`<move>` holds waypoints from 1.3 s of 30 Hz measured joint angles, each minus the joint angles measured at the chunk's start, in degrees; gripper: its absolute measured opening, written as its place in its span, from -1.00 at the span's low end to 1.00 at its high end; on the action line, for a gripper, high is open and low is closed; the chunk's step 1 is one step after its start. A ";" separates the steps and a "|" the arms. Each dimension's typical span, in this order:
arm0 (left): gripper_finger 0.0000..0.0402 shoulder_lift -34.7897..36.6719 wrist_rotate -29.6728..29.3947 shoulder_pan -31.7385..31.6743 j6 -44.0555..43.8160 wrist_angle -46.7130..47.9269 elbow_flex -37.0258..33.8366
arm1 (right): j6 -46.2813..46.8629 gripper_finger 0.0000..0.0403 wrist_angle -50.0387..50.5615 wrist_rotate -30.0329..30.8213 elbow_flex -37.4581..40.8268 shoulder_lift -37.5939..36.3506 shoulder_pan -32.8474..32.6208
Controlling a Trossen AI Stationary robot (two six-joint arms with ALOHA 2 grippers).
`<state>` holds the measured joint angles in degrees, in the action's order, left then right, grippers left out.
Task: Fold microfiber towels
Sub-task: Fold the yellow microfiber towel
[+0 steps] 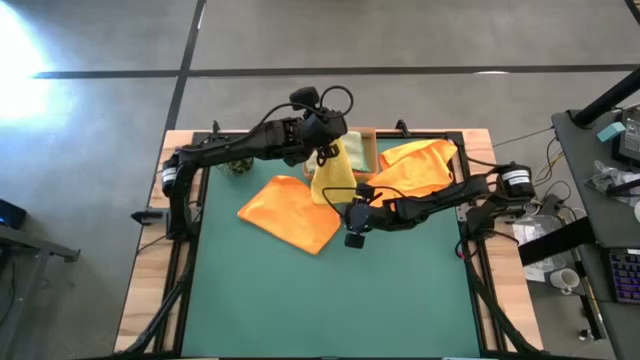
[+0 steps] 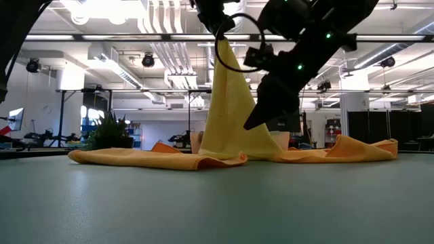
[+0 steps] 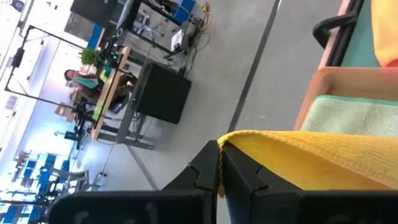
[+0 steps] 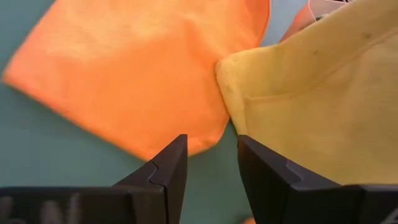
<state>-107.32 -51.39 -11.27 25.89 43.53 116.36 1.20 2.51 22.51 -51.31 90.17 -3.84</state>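
Partly hidden sage towel [image 1: 360,152] behind lifted yellow towel [image 1: 333,176], left hand [image 1: 325,152] pinching the yellow one.

Yellow microfiber towel [image 1: 332,172]: lifted by one corner, hanging in a tall cone, lower edge resting on the mat. Orange towel [image 1: 291,212]: lying flat and spread, just beside the yellow one. Second orange towel [image 1: 420,165]: rumpled, lying beyond it. Pale green towel [image 3: 354,115]: folded flat inside the tray.
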 joint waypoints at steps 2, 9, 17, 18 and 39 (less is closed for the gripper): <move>-1.00 0.35 0.00 0.00 0.01 -0.01 0.00 | -0.38 -0.34 -2.12 -0.02 0.00 1.40 1.12; -1.00 0.43 0.02 0.00 0.35 -0.01 0.00 | 0.22 -0.34 -6.26 -0.04 -0.01 5.20 4.69; -1.00 0.43 0.08 0.00 0.35 -1.22 0.00 | -1.21 -0.34 -10.55 -0.23 -0.04 9.73 7.99; -1.00 0.43 0.08 0.00 0.35 -1.12 0.00 | -1.05 -0.34 -10.82 -0.27 -0.06 9.90 8.26; -1.00 0.43 0.15 -0.02 0.49 -1.03 -0.42 | -5.30 -0.34 -12.66 -6.14 -0.04 10.56 12.13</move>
<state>-106.89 -51.24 -11.29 26.38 42.50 115.94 -4.10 -10.15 16.37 -51.35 100.73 8.29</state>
